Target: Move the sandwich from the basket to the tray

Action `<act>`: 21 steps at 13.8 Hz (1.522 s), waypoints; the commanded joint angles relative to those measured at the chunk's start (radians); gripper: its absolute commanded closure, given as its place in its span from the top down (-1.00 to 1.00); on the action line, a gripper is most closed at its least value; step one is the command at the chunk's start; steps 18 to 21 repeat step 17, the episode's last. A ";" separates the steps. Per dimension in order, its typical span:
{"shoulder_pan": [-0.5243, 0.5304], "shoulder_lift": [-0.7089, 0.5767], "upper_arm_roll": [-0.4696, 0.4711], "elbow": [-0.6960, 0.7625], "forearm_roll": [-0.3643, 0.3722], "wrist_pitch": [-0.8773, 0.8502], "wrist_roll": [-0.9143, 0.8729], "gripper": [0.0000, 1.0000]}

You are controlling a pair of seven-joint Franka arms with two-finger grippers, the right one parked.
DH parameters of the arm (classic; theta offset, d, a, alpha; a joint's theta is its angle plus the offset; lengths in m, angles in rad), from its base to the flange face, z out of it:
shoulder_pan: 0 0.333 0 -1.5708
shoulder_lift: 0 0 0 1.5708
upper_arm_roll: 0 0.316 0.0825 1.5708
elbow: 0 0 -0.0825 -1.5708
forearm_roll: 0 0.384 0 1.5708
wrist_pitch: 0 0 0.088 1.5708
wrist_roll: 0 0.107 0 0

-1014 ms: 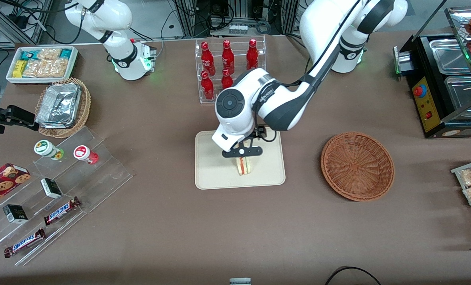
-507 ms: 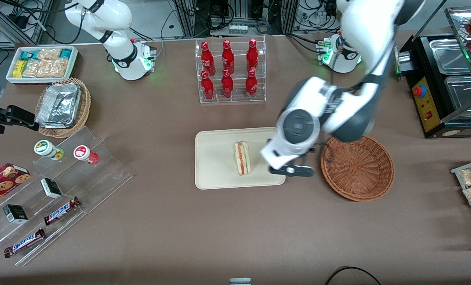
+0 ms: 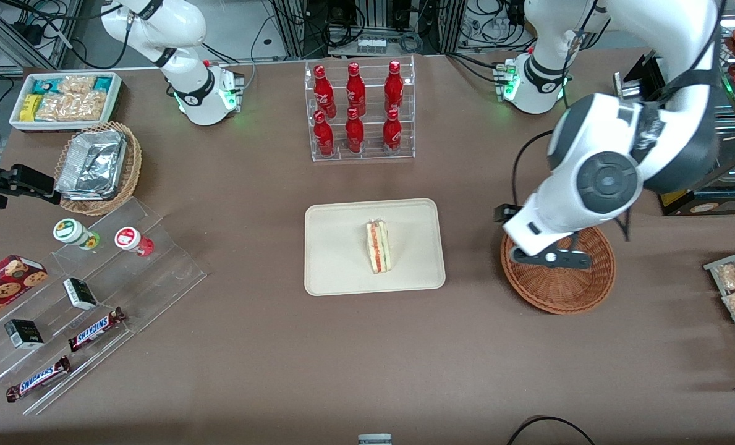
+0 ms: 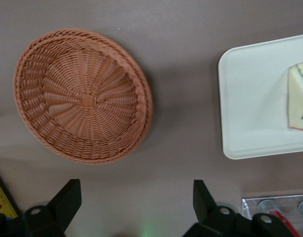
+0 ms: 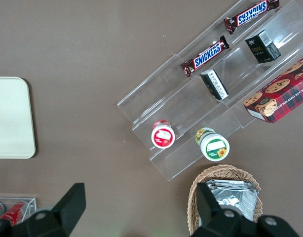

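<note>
Hovering w/ fingers (image 4: 67,202) spread wide, nothing held, my gripper (image 3: 551,258) hangs above the basket (image 3: 568,290). Sandwich (image 3: 378,247) stands on the tray (image 3: 336,247), at basket's 9 o'clock. I'd judge it soft, light, crushable: pinch bread faces gently, not the filling edge.

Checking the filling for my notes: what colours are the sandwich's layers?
Red and green between pale bread on the sandwich, clearest in the front view.
</note>
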 commanded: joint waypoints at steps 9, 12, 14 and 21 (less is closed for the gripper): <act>0.132 -0.234 0.060 -0.118 -0.056 -0.142 0.242 1.00; 0.120 -0.268 0.108 -0.116 -0.057 -0.170 0.242 1.00; 0.105 -0.290 0.136 -0.116 -0.059 -0.197 0.242 1.00; 0.102 -0.301 0.149 -0.090 -0.057 -0.251 0.242 1.00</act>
